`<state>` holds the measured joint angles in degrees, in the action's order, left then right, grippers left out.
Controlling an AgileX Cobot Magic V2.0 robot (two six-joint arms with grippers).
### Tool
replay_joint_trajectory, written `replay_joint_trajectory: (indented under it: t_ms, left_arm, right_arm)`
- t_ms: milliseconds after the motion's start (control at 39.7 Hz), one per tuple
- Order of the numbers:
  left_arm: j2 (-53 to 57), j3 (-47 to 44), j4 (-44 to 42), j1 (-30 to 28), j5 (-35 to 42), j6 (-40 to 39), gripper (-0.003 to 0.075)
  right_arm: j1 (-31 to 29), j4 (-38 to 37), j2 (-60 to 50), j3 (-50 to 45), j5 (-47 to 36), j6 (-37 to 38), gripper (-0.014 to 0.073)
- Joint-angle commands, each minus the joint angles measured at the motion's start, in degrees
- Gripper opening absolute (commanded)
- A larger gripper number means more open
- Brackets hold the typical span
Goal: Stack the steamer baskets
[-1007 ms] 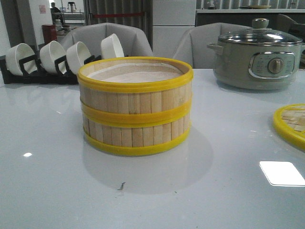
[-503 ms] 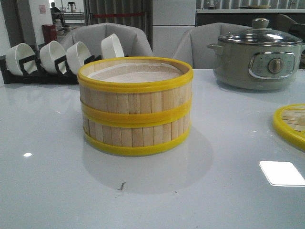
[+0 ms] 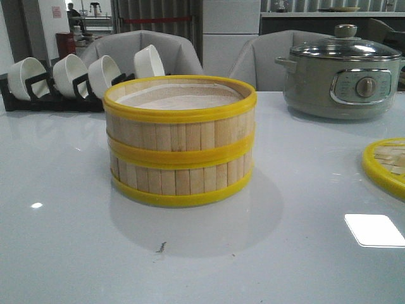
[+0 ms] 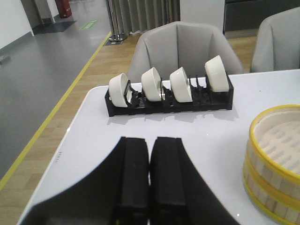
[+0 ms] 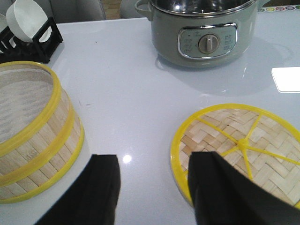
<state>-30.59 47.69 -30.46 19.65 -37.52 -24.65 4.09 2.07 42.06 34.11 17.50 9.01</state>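
Note:
Two steamer baskets (image 3: 180, 142) stand stacked one on the other in the middle of the white table, pale slats with yellow rims and a white liner inside the top one. The stack also shows in the left wrist view (image 4: 274, 161) and in the right wrist view (image 5: 33, 136). My left gripper (image 4: 150, 143) is shut and empty, hovering over the table to the left of the stack. My right gripper (image 5: 157, 161) is open and empty, over the bare table between the stack and the lid. Neither gripper shows in the front view.
The flat woven-bamboo lid (image 5: 239, 150) with yellow rim lies on the table to the right (image 3: 387, 166). A grey electric cooker (image 3: 342, 73) stands at the back right. A black rack with white bowls (image 3: 69, 79) stands at the back left. Grey chairs are behind the table.

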Motion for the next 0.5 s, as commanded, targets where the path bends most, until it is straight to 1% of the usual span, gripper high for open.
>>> replay_joint_trajectory:
  t_ms: [0,126,277,377,478]
  left_arm:
    - [-0.5,1.6,2.3,0.4,6.7,-0.9,0.0088]
    - [-0.5,1.3,6.5,0.4,8.4,-0.8,0.0088]
    - [-0.5,-0.3,6.8,0.5,9.4,-0.3,0.0088]
    - [-0.5,-1.6,6.8,1.9,9.7,-0.1,0.0088]
    - [-0.5,-2.5,6.5,3.4,10.2,3.1,0.0088]
  right_arm:
    - [0.0,-0.7,0.1,2.1,-4.6,-0.3,0.0442]
    - [0.0,-0.7,0.1,2.1,-4.5,-0.3,0.0442]
    - [0.0,-0.7,0.1,2.1,-4.3,-0.3,0.0442]
    - [0.0,-0.7,0.1,2.1,-4.0,-0.3,0.0442]
    - [0.0,-0.7,0.1,2.1,-3.8,-0.3,0.0442]
